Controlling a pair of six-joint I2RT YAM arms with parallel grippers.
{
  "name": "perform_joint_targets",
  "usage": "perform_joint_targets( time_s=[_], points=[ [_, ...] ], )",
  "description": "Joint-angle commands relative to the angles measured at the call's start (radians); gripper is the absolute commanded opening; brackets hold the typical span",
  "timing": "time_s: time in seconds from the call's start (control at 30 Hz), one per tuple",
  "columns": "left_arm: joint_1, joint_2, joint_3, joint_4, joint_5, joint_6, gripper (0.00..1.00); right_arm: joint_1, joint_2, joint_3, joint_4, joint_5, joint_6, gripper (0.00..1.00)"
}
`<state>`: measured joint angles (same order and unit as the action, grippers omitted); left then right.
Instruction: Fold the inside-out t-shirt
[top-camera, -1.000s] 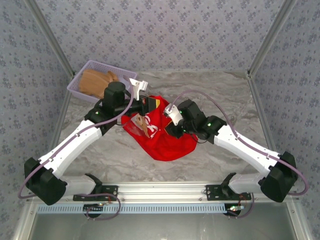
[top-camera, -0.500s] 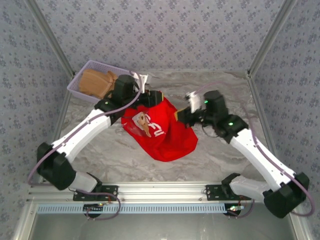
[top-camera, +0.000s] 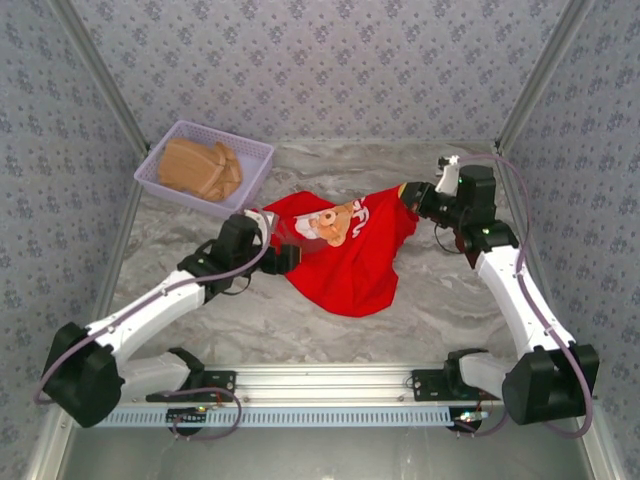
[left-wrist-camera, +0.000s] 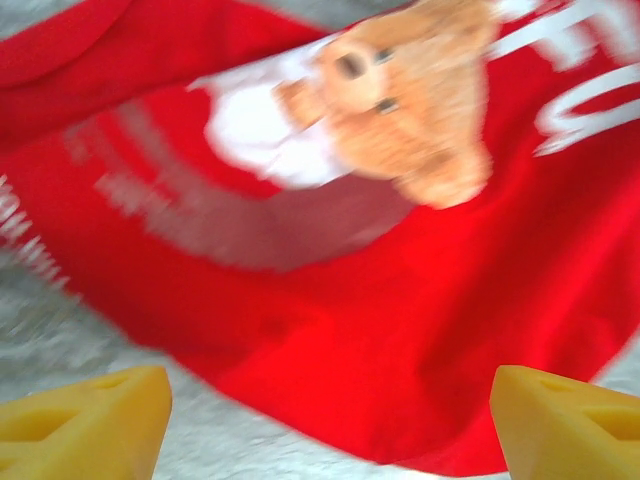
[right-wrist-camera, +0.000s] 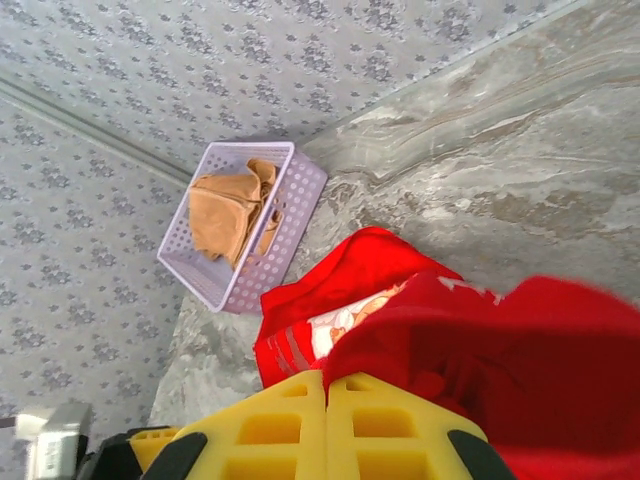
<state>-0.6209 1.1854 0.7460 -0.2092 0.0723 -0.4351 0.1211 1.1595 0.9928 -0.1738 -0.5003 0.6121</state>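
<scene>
The inside-out t-shirt (top-camera: 350, 268) is bright red and lies stretched across the middle of the table, its bear print and white lettering facing up. My right gripper (top-camera: 410, 195) is shut on its far right edge; the yellow fingers (right-wrist-camera: 290, 425) pinch a bunched fold of the t-shirt (right-wrist-camera: 540, 360). My left gripper (top-camera: 287, 258) stands open just off the shirt's left edge. From the left wrist, the fingertips (left-wrist-camera: 85, 420) are wide apart over the marble, nothing between them, and the t-shirt (left-wrist-camera: 400, 320) lies just ahead.
A lilac basket (top-camera: 258, 152) holding a tan folded garment (top-camera: 198, 168) sits at the back left, also seen as the basket (right-wrist-camera: 285, 215) in the right wrist view. Patterned walls close in the marble table (top-camera: 450, 310) on three sides.
The left gripper let go of the shirt, opened and drew back to the near left. The right gripper shut on the shirt and dragged it to the back right, spreading it out.
</scene>
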Motion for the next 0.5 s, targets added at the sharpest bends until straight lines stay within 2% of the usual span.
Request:
perform_joint_targets(
  time_s=[0.0,0.2,0.3,0.37,0.47],
  points=[
    [0.009,0.089,-0.015,-0.013,-0.064,-0.055,0.83,-0.015,-0.014,0.018,-0.038,0.030,-0.050,0.00],
    [0.009,0.291,0.063,0.102,0.017,-0.051,0.80,-0.033,-0.032,0.025,-0.086,0.060,-0.097,0.00],
    [0.008,0.394,0.111,0.103,0.018,-0.047,0.71,-0.048,-0.049,0.041,-0.105,0.068,-0.110,0.00],
    [0.009,0.443,0.123,0.138,0.023,-0.048,0.54,-0.053,-0.063,0.057,-0.107,0.064,-0.117,0.00],
    [0.026,0.444,0.149,0.168,0.054,-0.037,0.19,-0.069,-0.087,0.103,-0.106,0.029,-0.124,0.00]
  ],
)
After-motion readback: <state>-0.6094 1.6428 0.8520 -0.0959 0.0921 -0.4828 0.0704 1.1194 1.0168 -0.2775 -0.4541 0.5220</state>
